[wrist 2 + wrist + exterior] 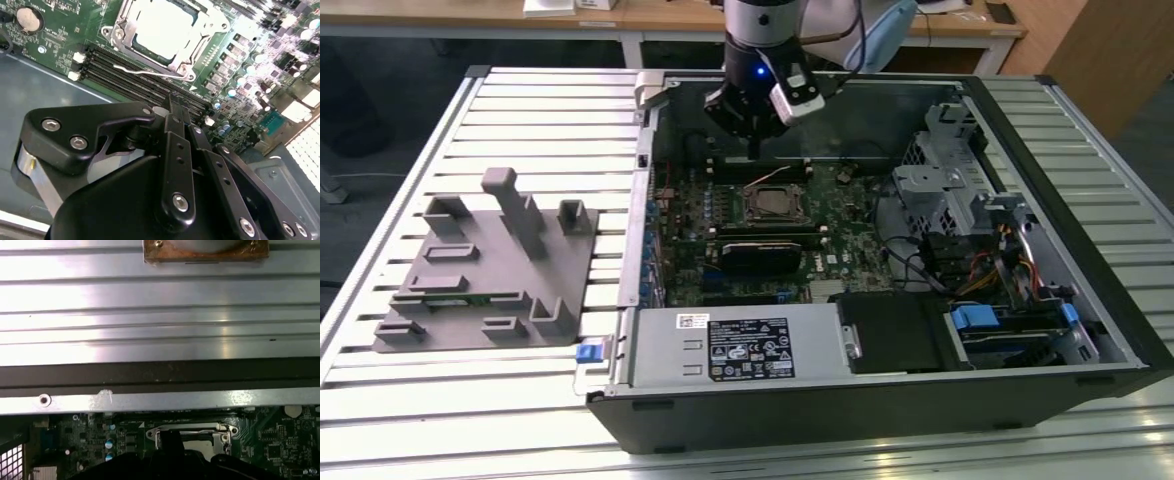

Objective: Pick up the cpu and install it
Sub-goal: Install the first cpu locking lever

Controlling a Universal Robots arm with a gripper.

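Small flat square silvery-white cpu (162, 25) sits in the dark square socket frame (192, 47) on the green motherboard (60, 35), just ahead of the black gripper (172, 107), fingers clenched together, empty.

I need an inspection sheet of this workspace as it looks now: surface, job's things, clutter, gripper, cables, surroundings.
Surface: slatted metal table carrying an open computer case.
Job's things: cpu, pale top, sits inside the socket frame on the motherboard; thin lever beside the frame.
Clutter: grey plastic fixture on the table at the exterior view's left.
Gripper: gripper hangs above the motherboard, holding nothing; fingers together.
Cables: coloured wires near the drive bay.
Surroundings: wooden desks behind the table.
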